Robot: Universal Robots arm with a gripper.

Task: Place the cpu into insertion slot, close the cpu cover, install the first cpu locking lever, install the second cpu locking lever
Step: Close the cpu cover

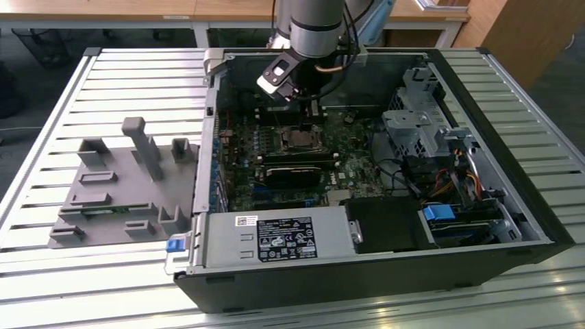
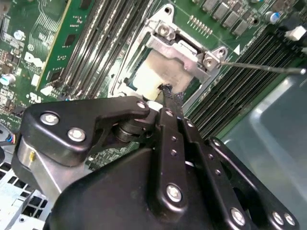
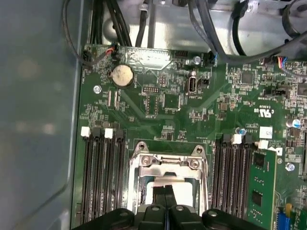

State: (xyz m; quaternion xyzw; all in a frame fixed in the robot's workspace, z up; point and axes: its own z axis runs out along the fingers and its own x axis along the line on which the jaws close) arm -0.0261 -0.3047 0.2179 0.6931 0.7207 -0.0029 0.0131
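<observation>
The cpu (image 2: pixel 153 72) (image 3: pixel 157 188), a pale silver-grey square, lies in the insertion slot (image 1: pixel 298 140) on the green board. The cpu cover (image 2: pixel 184 48) (image 3: pixel 165 162), a silvery frame, lies flat over it, and the chip shows through its window. My gripper (image 2: pixel 167 90) (image 3: pixel 168 191) (image 1: pixel 314 115) is shut with nothing between its black fingers. Its tips hang just over the cover's window; I cannot tell whether they touch. A thin metal lever rod (image 2: pixel 264 67) sticks out from one corner of the cover over the memory slots.
Black memory slots (image 3: pixel 103 177) (image 3: pixel 232 177) flank the socket. A long black card (image 1: pixel 294 171) lies on the socket's near side in the exterior view. The case holds a drive cage (image 1: pixel 420 123), cables (image 3: pixel 225 28) and a power supply (image 1: pixel 274 240). A grey fixture (image 1: pixel 128 185) sits on the slatted table.
</observation>
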